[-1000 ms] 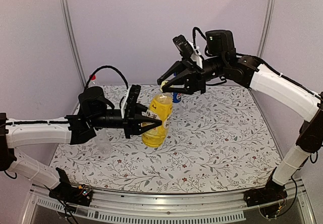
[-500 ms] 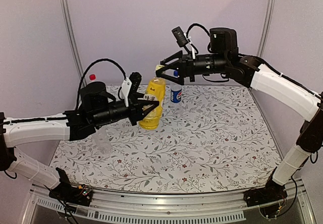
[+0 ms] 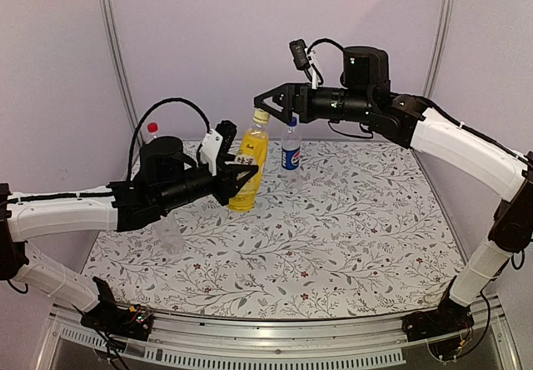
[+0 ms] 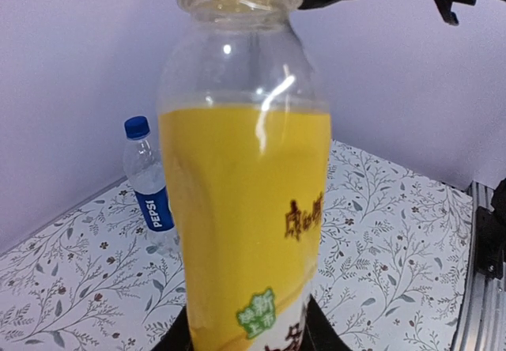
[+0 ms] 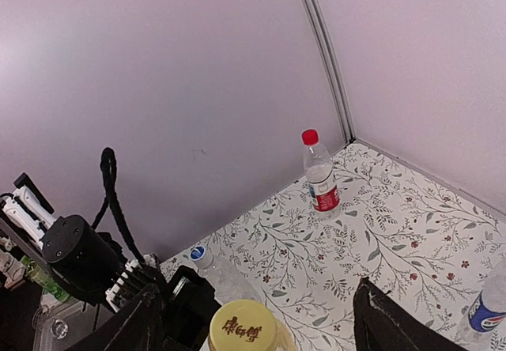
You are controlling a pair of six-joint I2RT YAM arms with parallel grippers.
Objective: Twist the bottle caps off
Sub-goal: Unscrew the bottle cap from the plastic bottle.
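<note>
My left gripper is shut on the lower body of the yellow-liquid bottle and holds it nearly upright above the table. The bottle's yellow cap is on. My right gripper is open, with its fingers standing wide on either side of the cap and not touching it. The blue-label bottle stands just behind. The red-white-label bottle, red-capped, stands at the far left. The plain clear bottle sits under my left arm.
The floral table cover spreads to the right and front. Purple walls with metal corner posts close in the back and sides. A black cable loops above my left wrist.
My right gripper has let go of the yellow cap, opened and moved toward the back. My left gripper has carried the yellow bottle toward the back and tipped it more upright.
</note>
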